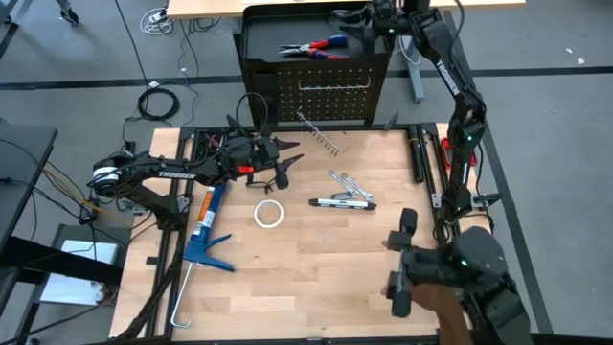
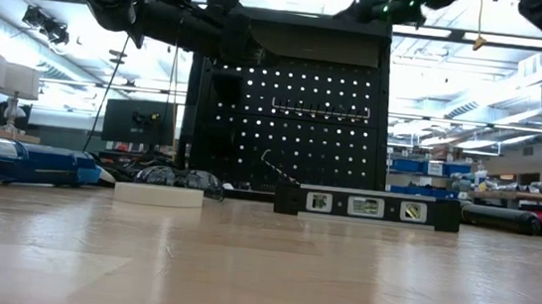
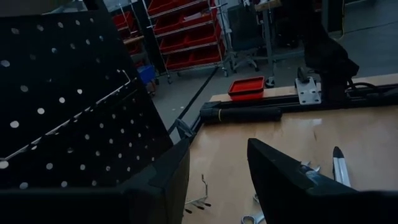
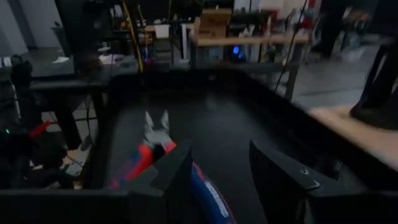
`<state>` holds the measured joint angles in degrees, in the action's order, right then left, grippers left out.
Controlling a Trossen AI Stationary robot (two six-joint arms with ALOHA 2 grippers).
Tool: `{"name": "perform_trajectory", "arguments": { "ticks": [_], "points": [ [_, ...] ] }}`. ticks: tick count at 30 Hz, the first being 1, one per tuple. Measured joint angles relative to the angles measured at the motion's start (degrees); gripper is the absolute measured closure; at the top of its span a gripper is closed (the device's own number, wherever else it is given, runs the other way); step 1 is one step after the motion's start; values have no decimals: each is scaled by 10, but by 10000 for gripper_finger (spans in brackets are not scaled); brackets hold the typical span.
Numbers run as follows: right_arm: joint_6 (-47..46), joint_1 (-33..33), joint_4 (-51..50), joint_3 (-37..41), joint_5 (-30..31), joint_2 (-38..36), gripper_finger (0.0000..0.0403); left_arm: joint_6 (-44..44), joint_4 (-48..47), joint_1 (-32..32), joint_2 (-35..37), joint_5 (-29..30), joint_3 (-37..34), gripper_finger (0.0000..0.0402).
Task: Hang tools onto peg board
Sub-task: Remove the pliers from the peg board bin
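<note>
Pliers [image 4: 163, 167] lying in peg board [image 1: 316, 91] tray, under part-open right pincer [image 4: 217, 180]: lower squarely, grip handles. Left pincer [image 3: 217, 180] part-open too.

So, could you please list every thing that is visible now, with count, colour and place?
upright black perforated metal peg board: one, black, at table's far edge
red-and-blue-handled pliers: one, in the board's top tray
silver wrenches: two, on the wooden table
slim black-and-silver bar level: one, beside the wrenches
silver wire hook rack: one, before the board
white tape ring: one, table centre
big blue caulking gun: one, table's left side
left gripper: open, near the board's left foot
right gripper: open, above the tray by the pliers
</note>
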<state>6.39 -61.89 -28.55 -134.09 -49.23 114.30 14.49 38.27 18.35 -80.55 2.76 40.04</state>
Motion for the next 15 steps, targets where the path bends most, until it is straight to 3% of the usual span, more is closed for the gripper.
{"name": "perform_trajectory", "arguments": {
  "ticks": [6, 12, 15],
  "points": [
    [-6, -5, 10, 0, -1, 28, 233, 3, 12, -1, 0, 0, 0, 236],
    [-12, 5, 13, -1, 56, 35, 233, 24, 8, -1, 0, 0, 0, 236],
    [-6, 9, 16, -1, 55, 36, 234, 32, 9, -1, 0, 0, 0, 236]
  ]
}}
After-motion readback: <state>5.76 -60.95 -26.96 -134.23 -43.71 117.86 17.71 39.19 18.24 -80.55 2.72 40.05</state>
